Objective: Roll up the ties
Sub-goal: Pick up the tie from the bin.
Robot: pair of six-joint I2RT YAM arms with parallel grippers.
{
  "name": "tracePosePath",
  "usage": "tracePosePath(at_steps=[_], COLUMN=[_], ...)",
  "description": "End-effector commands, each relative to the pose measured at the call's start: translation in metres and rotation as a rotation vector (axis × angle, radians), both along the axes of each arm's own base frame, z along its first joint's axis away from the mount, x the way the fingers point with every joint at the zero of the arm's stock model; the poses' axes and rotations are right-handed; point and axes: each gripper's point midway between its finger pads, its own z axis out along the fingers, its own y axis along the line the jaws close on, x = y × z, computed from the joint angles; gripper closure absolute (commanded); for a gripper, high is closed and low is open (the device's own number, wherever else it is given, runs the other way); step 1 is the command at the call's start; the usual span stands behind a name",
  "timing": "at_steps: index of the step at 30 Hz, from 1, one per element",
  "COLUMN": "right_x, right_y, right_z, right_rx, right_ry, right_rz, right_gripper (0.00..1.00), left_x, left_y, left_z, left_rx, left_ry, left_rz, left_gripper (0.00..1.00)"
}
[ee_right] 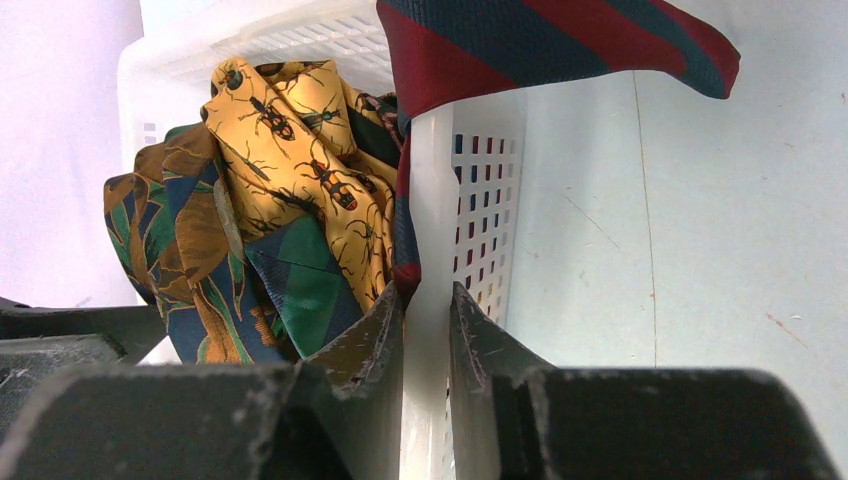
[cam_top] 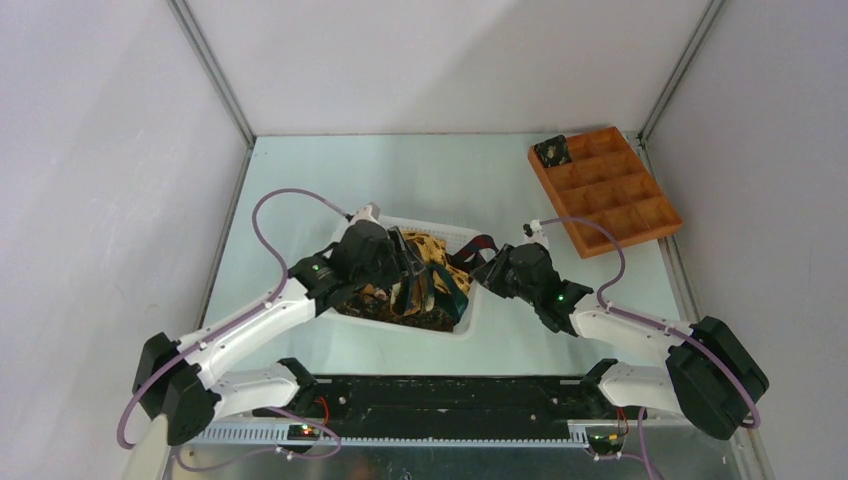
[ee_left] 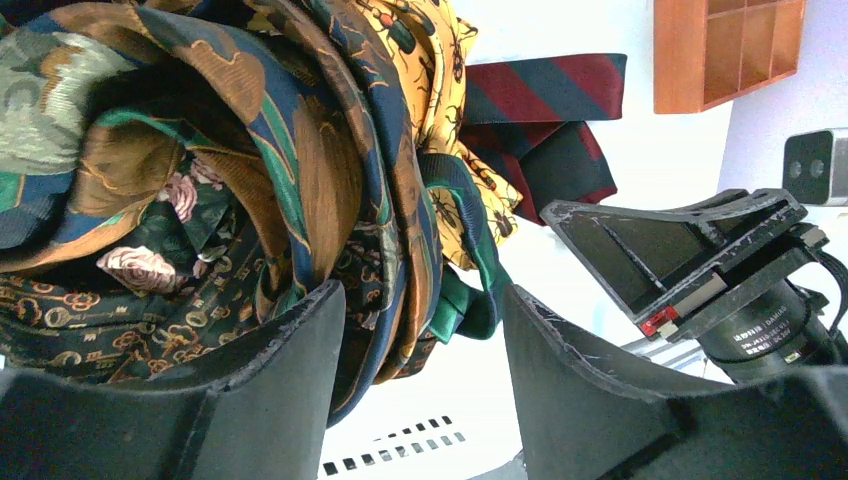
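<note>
Ties [ee_left: 250,150] fill white basket [ee_right: 480,180]; left gripper [ee_left: 422,295] spread above folds; right gripper [ee_right: 425,295] pinching basket wall.

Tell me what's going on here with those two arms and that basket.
The right gripper is pinching the wall of the basket, apparently to steady it. The left gripper is coming down over the basket, open, with a fold of the piled ties under its jaws. A maroon tie hangs over the wall. One rolled tie sits in a corner compartment of the tray.
</note>
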Motion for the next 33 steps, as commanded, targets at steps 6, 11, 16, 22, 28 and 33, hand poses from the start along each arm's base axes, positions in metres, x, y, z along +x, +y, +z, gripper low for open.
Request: tracePosePath(at_steps=[6, 11, 16, 22, 28, 33], right_x=[-0.009, -0.009, -0.009, -0.009, -0.008, -0.008], right_y=[-0.022, -0.022, -0.023, -0.025, -0.026, -0.026], right_z=[-0.033, -0.032, -0.032, -0.032, -0.032, -0.031], right_rx=[-0.135, -0.134, -0.137, -0.139, -0.145, -0.145], right_ry=[0.064, 0.062, 0.064, 0.064, 0.061, 0.059], right_rz=[-0.024, -0.025, -0.029, -0.032, -0.036, -0.034], right_gripper=[0.87, 0.87, 0.87, 0.87, 0.87, 0.87], left_x=[0.010, 0.014, 0.022, 0.028, 0.029, 0.031], left_y=[-0.016, -0.020, -0.027, -0.032, -0.027, -0.015], left_z=[-0.011, -0.025, -0.035, -0.041, -0.026, 0.029], left_rx=[-0.011, 0.009, 0.024, 0.033, 0.046, 0.029], left_ry=[0.004, 0.023, 0.029, 0.027, -0.002, -0.110], left_rz=[-0.022, -0.025, -0.036, -0.046, -0.038, -0.023], left_gripper=[0.36, 0.36, 0.39, 0.57, 0.94, 1.00])
